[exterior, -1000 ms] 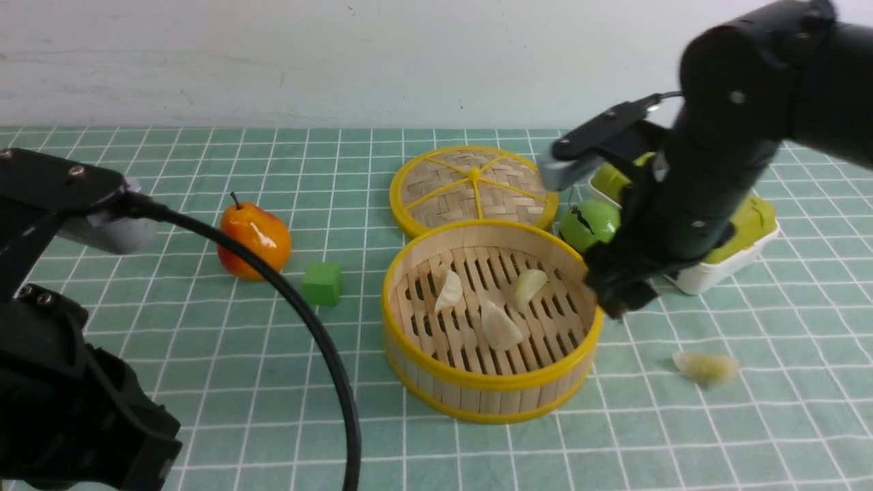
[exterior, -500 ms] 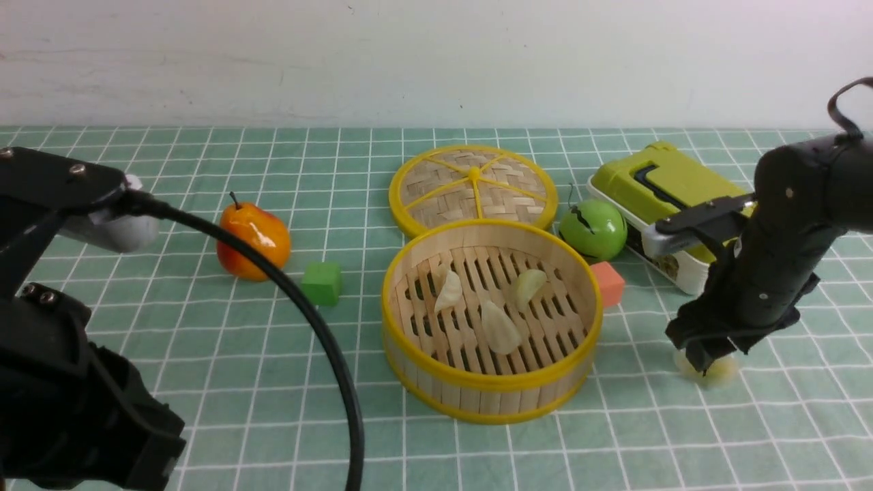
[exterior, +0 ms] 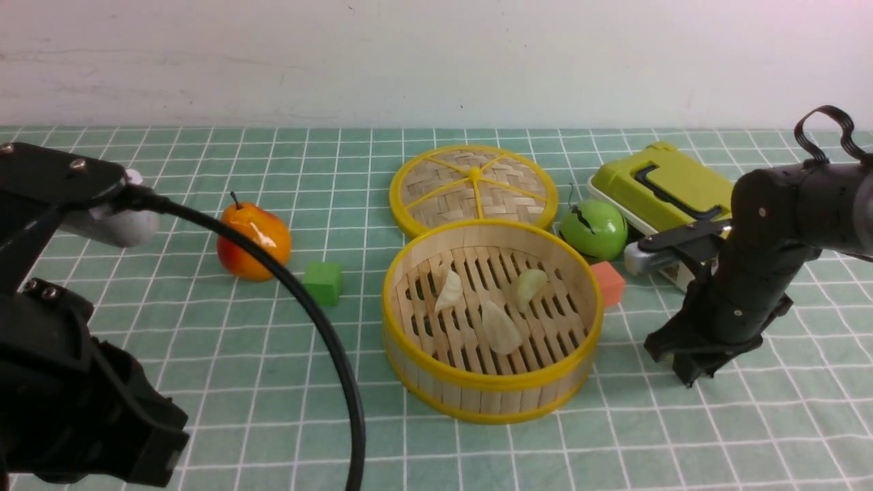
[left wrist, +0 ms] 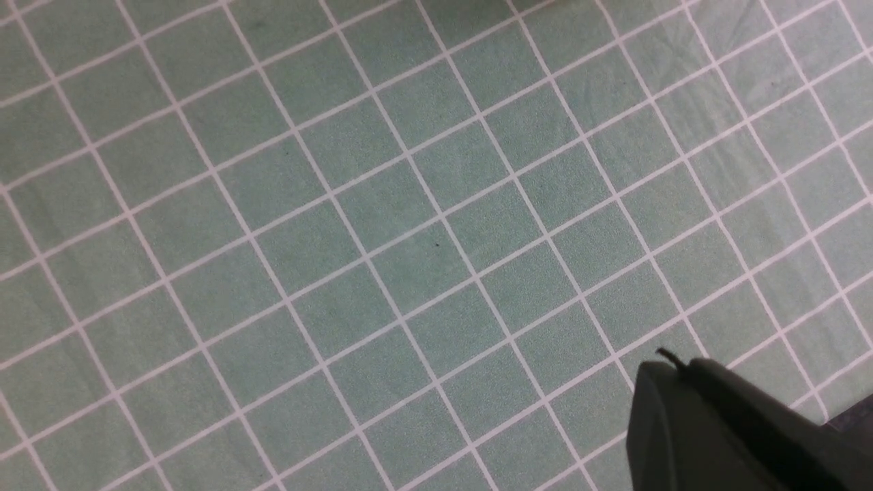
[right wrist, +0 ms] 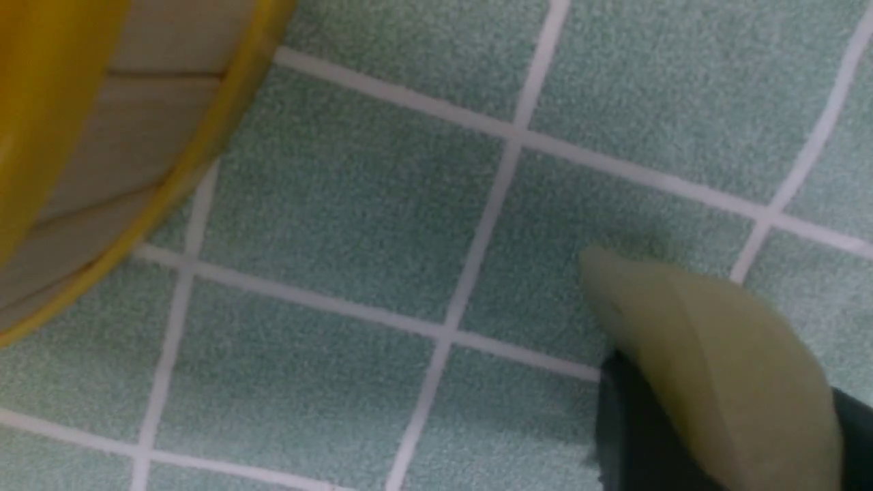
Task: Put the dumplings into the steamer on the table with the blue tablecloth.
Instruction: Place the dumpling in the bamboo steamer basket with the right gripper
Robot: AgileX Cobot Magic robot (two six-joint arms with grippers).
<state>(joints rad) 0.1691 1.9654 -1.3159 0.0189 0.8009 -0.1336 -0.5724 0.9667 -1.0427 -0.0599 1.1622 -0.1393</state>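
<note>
My left jaws sit far to the left, closed on nothing, above bare blue tablecloth (left wrist: 409, 239) and well apart from everything else. To their right come a pear (exterior: 254, 239) and a green cube (exterior: 322, 283). Next is the steamer (exterior: 491, 385), standing open on the counter with three dumplings (exterior: 500, 327) lying on its slats. Its lid (exterior: 472, 187) lies flat just behind it.

Right of the steamer, down at the cloth, my right jaws pinch the fourth dumpling (right wrist: 716, 361). The front view hides it behind my fingers. The wrist view shows it between them, one tip poking out toward the steamer's wall.

The grip seems to sit toward one end of a smooth, tapered shape, so I judge it could squirt free as I lift. The steamer's wall is near, and a low swing would clip the rim, knocking the dumpling loose or shoving the basket. The red cube (exterior: 607, 283) beside the steamer lies close to that path too. Letting go from too high could bounce the dumpling off the slats and out.
</note>
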